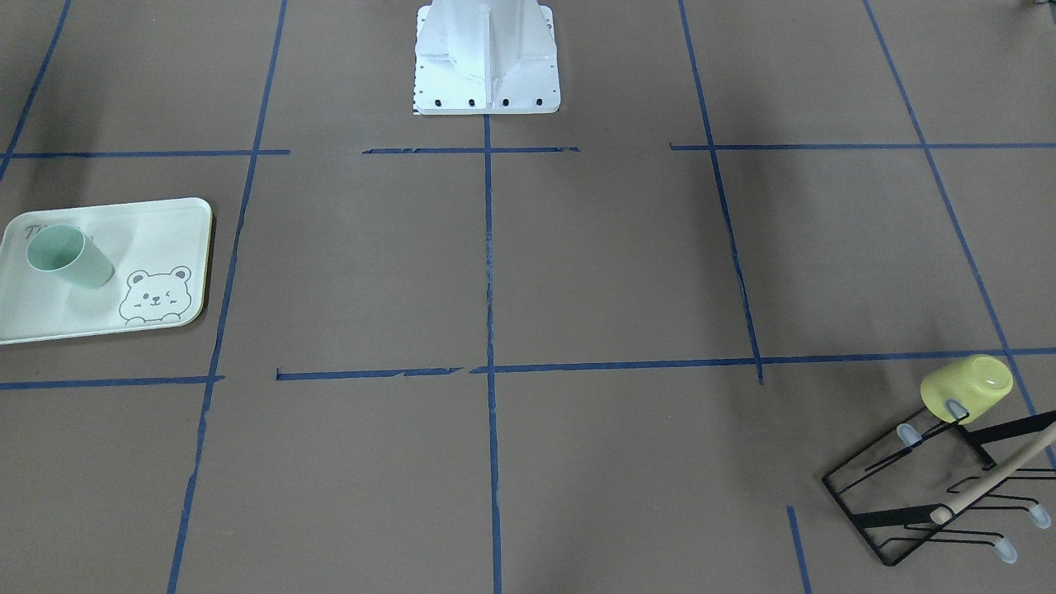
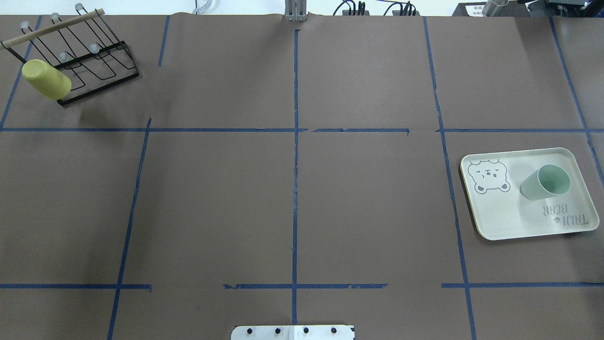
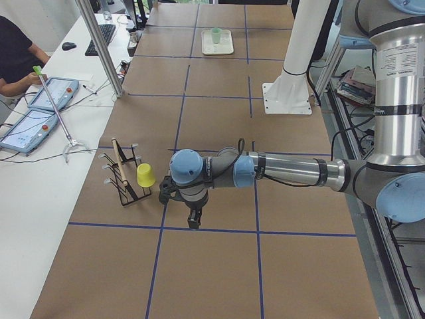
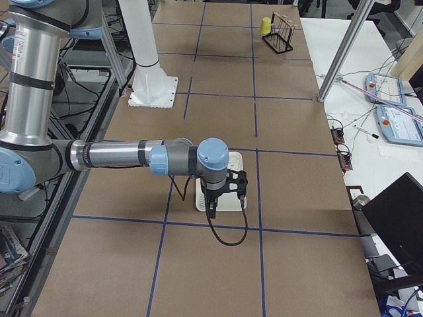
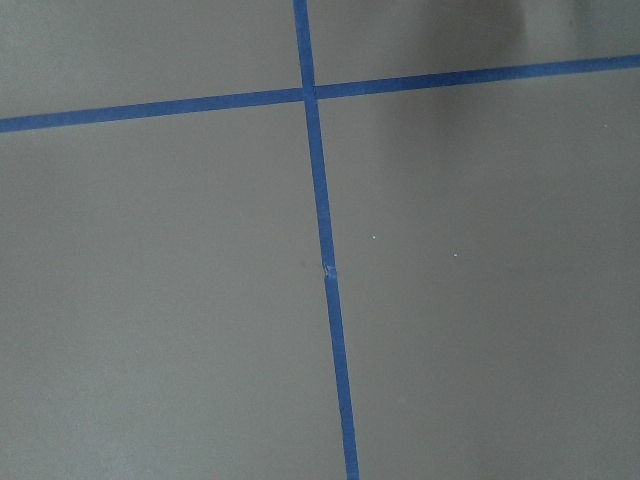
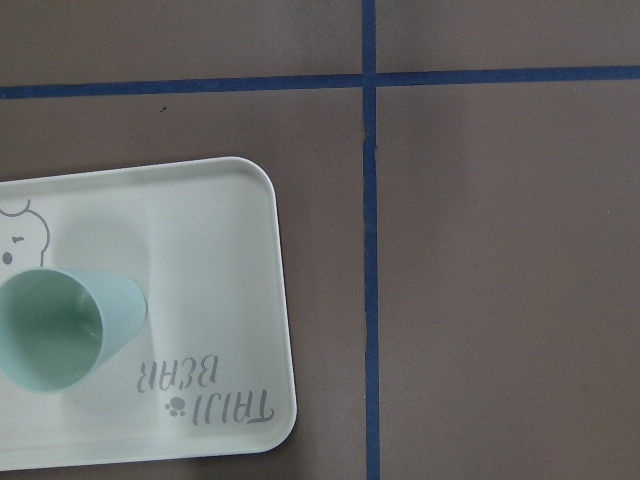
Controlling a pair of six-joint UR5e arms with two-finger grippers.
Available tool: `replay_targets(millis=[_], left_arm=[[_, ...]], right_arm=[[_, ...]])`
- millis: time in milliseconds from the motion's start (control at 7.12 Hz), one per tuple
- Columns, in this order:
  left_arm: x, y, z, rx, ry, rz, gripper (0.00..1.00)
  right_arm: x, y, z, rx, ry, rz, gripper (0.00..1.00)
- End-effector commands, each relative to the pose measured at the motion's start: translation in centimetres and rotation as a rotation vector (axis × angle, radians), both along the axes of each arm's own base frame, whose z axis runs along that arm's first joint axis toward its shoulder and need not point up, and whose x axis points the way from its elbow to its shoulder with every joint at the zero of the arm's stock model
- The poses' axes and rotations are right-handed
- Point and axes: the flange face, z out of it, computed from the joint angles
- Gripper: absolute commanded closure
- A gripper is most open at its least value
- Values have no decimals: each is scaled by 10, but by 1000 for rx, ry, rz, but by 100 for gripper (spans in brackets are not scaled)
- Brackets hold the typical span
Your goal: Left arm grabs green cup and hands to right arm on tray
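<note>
The green cup [image 1: 70, 257] stands upright, mouth up, on the tray [image 1: 157, 239], beside the bear drawing. It also shows in the overhead view [image 2: 545, 182] on the tray [image 2: 500, 217], and in the right wrist view [image 6: 60, 325] on the tray [image 6: 220, 260]. Neither arm shows in the overhead or front views. My left gripper [image 3: 194, 222] hangs over bare table near the rack, far from the cup [image 3: 216, 34]. My right gripper [image 4: 213, 210] hangs over the tray [image 4: 231, 158]. Both are open. No fingers show in the wrist views.
A yellow cup [image 2: 46, 79] hangs upside down on a black wire rack [image 2: 89, 52] with a wooden bar at the table's far left corner. The robot's white base [image 1: 487, 66] sits at mid-table edge. An operator's desk with tablets [image 3: 33, 113] runs along the far side.
</note>
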Motion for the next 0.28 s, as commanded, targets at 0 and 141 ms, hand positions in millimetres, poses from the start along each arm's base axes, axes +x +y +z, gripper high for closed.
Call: replay_targets(millis=[0, 141], left_arm=[[1, -2, -3, 6, 2, 2, 0], [0, 0, -1, 5, -7, 2, 0]], right_arm=[[0, 0, 0, 2, 0, 0, 0], [0, 2, 1, 1, 0, 0, 0]])
